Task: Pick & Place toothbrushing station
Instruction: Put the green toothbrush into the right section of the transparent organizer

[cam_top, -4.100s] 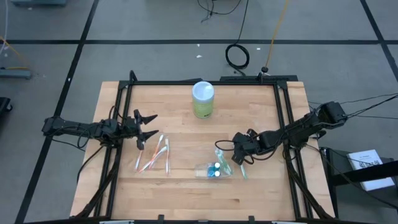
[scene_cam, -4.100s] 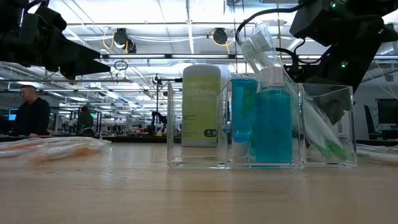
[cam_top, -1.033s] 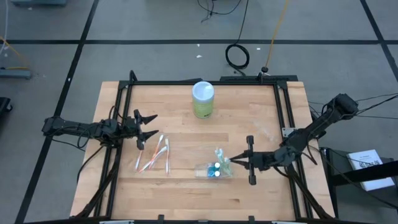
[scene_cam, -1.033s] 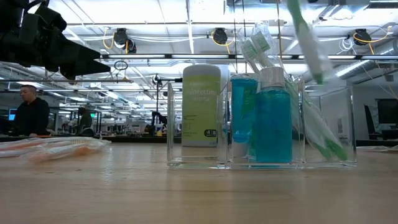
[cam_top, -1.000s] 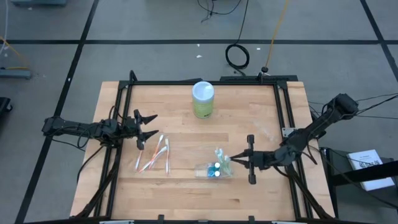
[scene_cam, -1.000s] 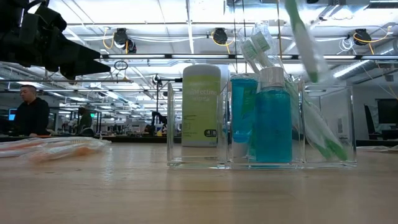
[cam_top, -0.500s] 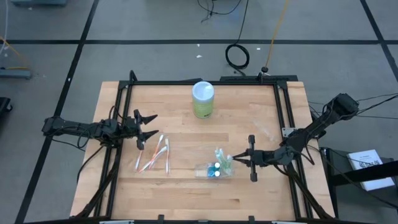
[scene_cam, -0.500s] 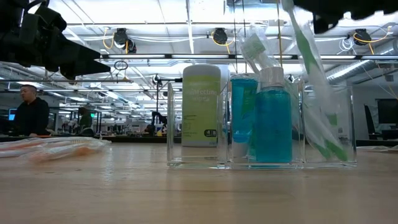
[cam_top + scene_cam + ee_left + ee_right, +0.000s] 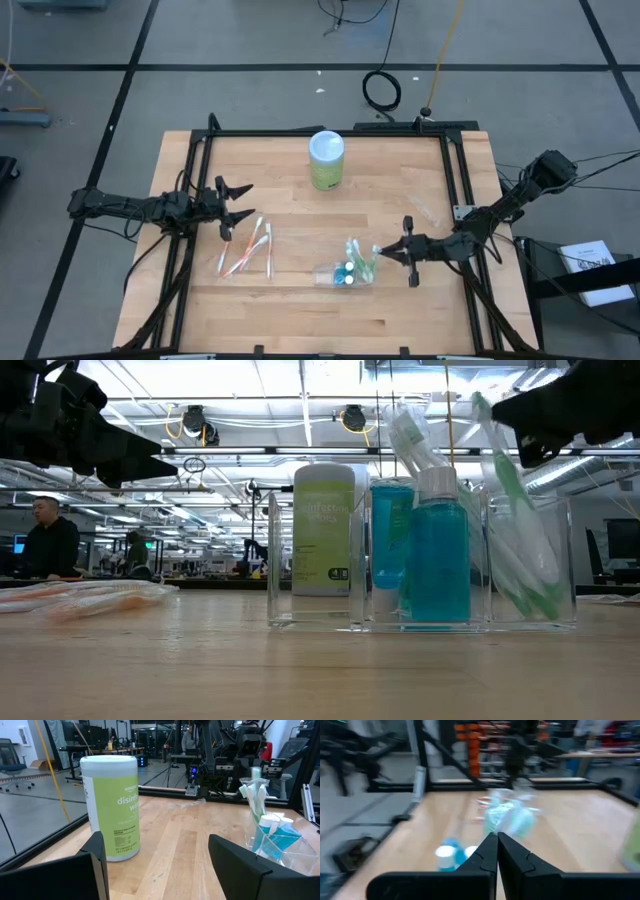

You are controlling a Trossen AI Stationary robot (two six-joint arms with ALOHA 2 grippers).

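Note:
A clear organizer [image 9: 346, 273] [image 9: 420, 560] stands near the table's middle right, holding a blue bottle [image 9: 438, 550], a teal tube [image 9: 392, 535] and wrapped toothbrushes. A green-and-white wrapped toothbrush [image 9: 508, 495] [image 9: 365, 258] leans in its right compartment, lower end inside. My right gripper [image 9: 380, 253] [image 9: 528, 430] [image 9: 497, 840] is just right of the organizer, shut on that toothbrush's upper part. My left gripper [image 9: 238, 205] [image 9: 157, 865] waits open at the table's left, holding nothing. My right gripper has the green toothbrush by its upper part [image 9: 497, 440], pinched between the shut fingers. The fingers come nearly level from the table's right side. The toothbrush slants down from them into the organizer's right compartment, its lower end [image 9: 545, 595] near the floor.
A green wipes canister [image 9: 326, 160] [image 9: 110, 810] stands at the far middle. Several orange wrapped toothbrushes [image 9: 248, 250] [image 9: 90, 595] lie flat left of the organizer, near my left gripper. Black frame rails [image 9: 452, 180] run along the table's left and right sides.
My right gripper has come down and edged toward the table's right, staying shut. The green toothbrush, which hung in the air above the organizer, has gone down into the right compartment and now leans there.

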